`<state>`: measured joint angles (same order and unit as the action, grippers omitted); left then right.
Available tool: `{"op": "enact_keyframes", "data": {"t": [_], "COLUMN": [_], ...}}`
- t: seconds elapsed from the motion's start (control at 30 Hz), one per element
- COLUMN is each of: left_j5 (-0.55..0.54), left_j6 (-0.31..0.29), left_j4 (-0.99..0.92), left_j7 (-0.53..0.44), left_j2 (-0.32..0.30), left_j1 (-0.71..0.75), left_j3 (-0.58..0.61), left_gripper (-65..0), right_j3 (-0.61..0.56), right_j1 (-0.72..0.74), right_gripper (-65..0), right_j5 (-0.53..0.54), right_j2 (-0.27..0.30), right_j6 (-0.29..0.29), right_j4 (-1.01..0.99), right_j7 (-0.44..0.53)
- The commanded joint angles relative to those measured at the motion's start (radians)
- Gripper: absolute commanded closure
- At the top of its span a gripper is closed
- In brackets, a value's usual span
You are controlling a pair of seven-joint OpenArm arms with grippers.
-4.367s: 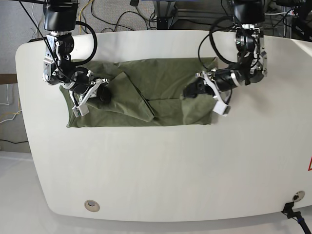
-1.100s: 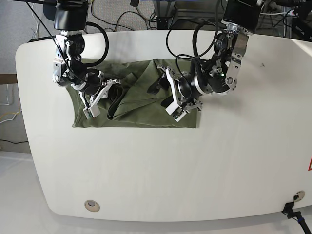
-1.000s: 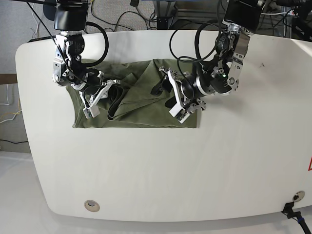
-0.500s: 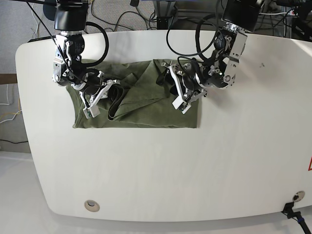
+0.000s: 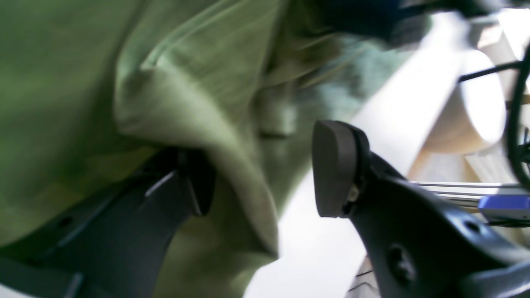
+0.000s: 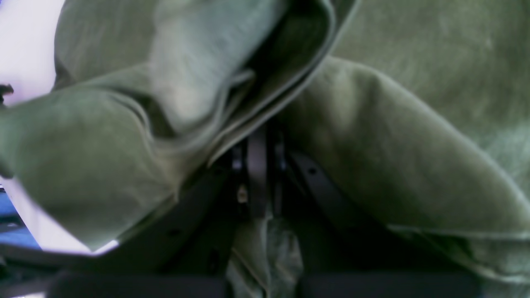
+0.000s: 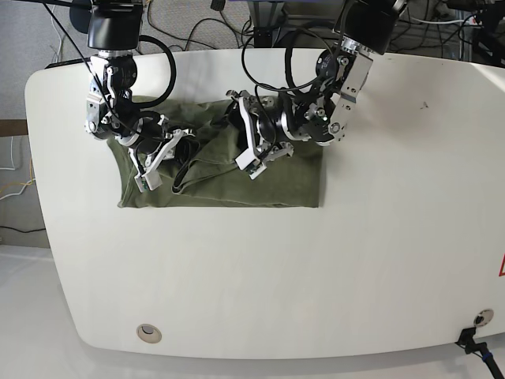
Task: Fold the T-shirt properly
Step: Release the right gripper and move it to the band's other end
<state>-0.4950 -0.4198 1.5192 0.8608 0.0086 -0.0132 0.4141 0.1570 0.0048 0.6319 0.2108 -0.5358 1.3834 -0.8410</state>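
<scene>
The olive-green T-shirt [image 7: 292, 185] lies rumpled and partly folded at the back of the white table [image 7: 276, 276]. My left gripper [image 7: 243, 142] is over the shirt's middle. In the left wrist view it [image 5: 265, 174] is open, with a fold of the shirt [image 5: 186, 103] draped over one finger and hanging between the two. My right gripper [image 7: 162, 154] is at the shirt's left part. In the right wrist view it [image 6: 256, 165] is shut on a bunch of the shirt's fabric [image 6: 414, 82], which covers most of the fingers.
Cables [image 7: 197, 24] and the arm bases stand behind the table's back edge. A round grommet [image 7: 148, 332] sits near the front left. A small black clip [image 7: 473, 341] is at the front right corner. Bare white tabletop lies in front of the shirt.
My left gripper has moved left across the shirt, from its right part toward the middle, and fabric has bunched there. The right gripper has stayed in place, still holding fabric.
</scene>
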Motion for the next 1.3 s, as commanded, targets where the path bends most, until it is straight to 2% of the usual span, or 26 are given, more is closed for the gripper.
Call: {"op": "enact_keyframes", "data": {"t": [0.0, 0.1, 0.27, 0.4, 0.5, 0.63, 0.77, 0.87, 1.17, 1.27], "left_j5": [-0.018, -0.020, -0.023, -0.023, -0.023, -0.021, -0.014, 0.071, 0.411, 0.459], "left_j6": [-0.004, -0.008, -0.009, -0.009, -0.009, -0.004, -0.003, 0.022, 0.025, 0.026], "left_j4": [0.022, 0.022, 0.033, 0.122, 0.172, 0.220, 0.235, 0.237, 0.229, 0.175], "left_j7": [-0.021, -0.021, -0.021, -0.021, -0.021, -0.021, -0.021, -0.021, -0.021, -0.021], "left_j2": [0.012, 0.031, 0.032, 0.032, 0.027, -0.037, -0.103, -0.141, -0.157, -0.157], "left_j1": [-0.014, -0.014, -0.014, -0.011, -0.008, -0.009, -0.015, -0.026, -0.020, 0.002], "left_j3": [-0.002, 0.001, 0.102, 0.187, 0.194, 0.180, 0.055, -0.010, -0.068, -0.123], "left_gripper": [-33.0, -33.0, -33.0, -33.0, -33.0, -33.0, -33.0, -33.0, -33.2, -33.2], "right_j3": [0.002, 0.002, 0.002, 0.002, 0.002, 0.002, 0.002, 0.002, 0.002, 0.002], "right_j1": [0.011, 0.011, 0.011, 0.011, 0.011, 0.011, 0.011, 0.011, 0.013, 0.016], "right_gripper": [-0.1, -0.1, -0.1, -0.1, -0.1, -0.1, -0.1, -0.1, -0.1, -0.6], "right_j5": [-0.004, -0.004, -0.004, -0.004, -0.004, -0.004, -0.004, -0.004, -0.004, -0.004], "right_j2": [0.009, 0.009, 0.009, 0.009, 0.009, 0.009, 0.009, 0.008, 0.008, 0.008], "right_j6": [-0.002, -0.002, -0.002, -0.002, -0.002, -0.002, -0.002, -0.002, -0.002, -0.002], "right_j4": [0.009, 0.009, 0.009, 0.007, 0.007, 0.007, 0.007, 0.007, 0.007, 0.009], "right_j7": [-0.002, -0.002, -0.002, -0.002, -0.002, -0.002, -0.002, -0.002, -0.002, -0.002]}}
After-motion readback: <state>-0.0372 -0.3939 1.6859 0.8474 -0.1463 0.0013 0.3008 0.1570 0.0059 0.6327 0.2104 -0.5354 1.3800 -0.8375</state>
